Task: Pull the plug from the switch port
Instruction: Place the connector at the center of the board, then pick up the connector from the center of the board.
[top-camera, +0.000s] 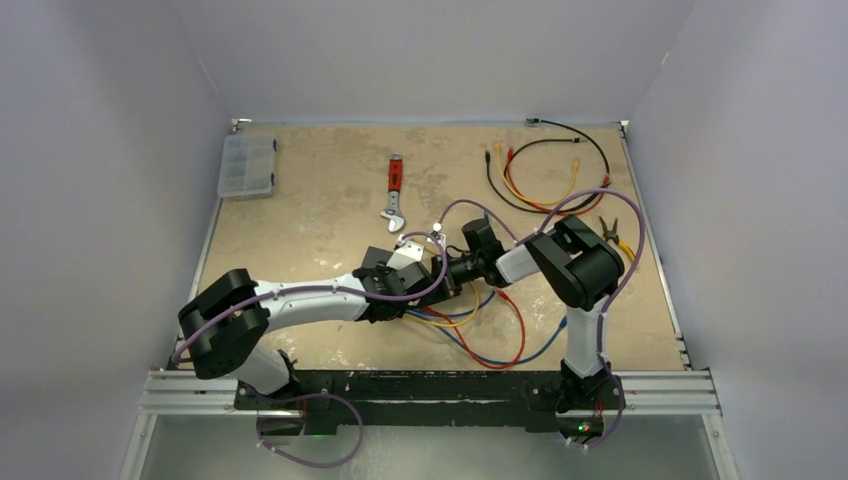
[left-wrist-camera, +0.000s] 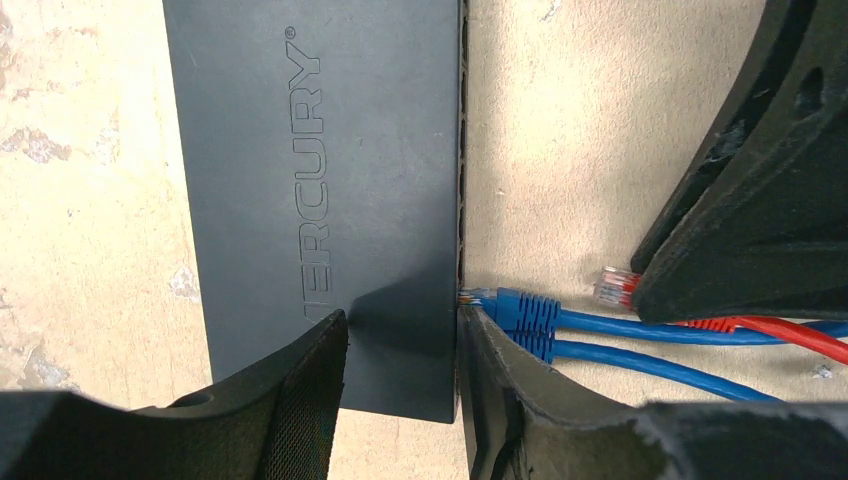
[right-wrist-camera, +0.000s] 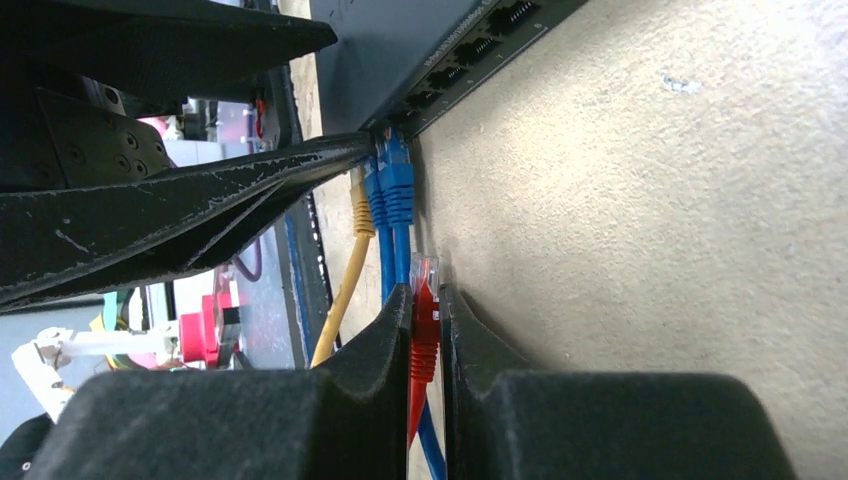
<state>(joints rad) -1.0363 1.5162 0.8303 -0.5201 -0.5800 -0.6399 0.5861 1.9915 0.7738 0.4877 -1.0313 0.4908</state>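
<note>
Mid-table, my left gripper (left-wrist-camera: 400, 322) is part open over a corner of the black switch (left-wrist-camera: 300, 180); my right gripper (right-wrist-camera: 425, 296) pinches the red plug (left-wrist-camera: 612, 287), its clear tip free just beside the port edge, long axis square to it, on the right arm's side; two blue plugs (left-wrist-camera: 525, 315) sit in ports; far left, a clear box (top-camera: 246, 165), contents unreadable.

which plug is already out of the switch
The red plug, pinched in the right hand: its transparent tip hangs apart from the switch, while the two blue plugs sit in its ports.
</note>
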